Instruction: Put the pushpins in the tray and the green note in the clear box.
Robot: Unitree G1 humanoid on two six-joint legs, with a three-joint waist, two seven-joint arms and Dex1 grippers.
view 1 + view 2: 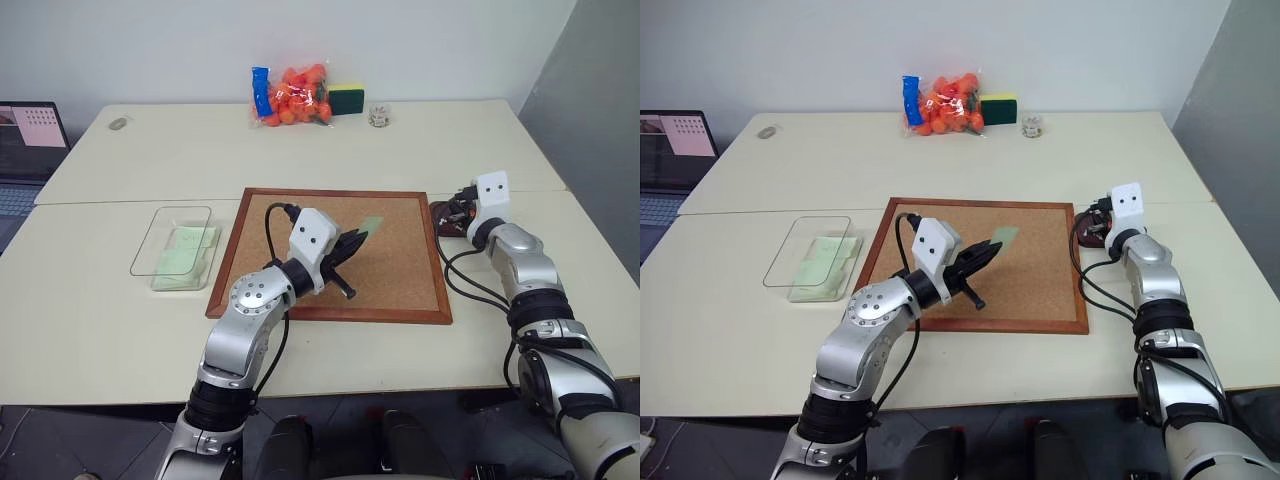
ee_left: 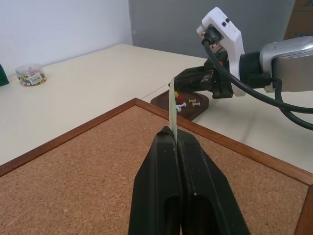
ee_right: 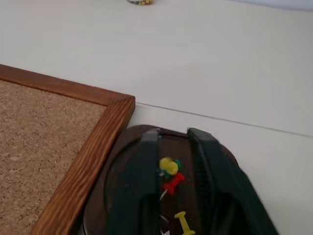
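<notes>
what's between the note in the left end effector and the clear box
Nothing visible. The left end effector holds the green note over the corkboard; the clear box lies beyond the board's left frame, with bare table between.

One corkboard (image 1: 390, 265), one clear box (image 1: 175, 240), one dark tray (image 3: 112, 186), at least two green notes (image 1: 370, 226), one sponge (image 1: 348, 98) and one laptop (image 1: 28, 150) are counted on the desk (image 1: 120, 320). At least four pushpins (image 3: 171, 178) are seen in the tray.

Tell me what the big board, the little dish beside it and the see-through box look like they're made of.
The board: cork, judging by its speckled tan grain, inside a reddish varnished wooden frame. The tray: dark reddish-brown with a smooth rim, perhaps wood or plastic; I can't tell. The clear box: transparent, glossy, probably plastic.
</notes>
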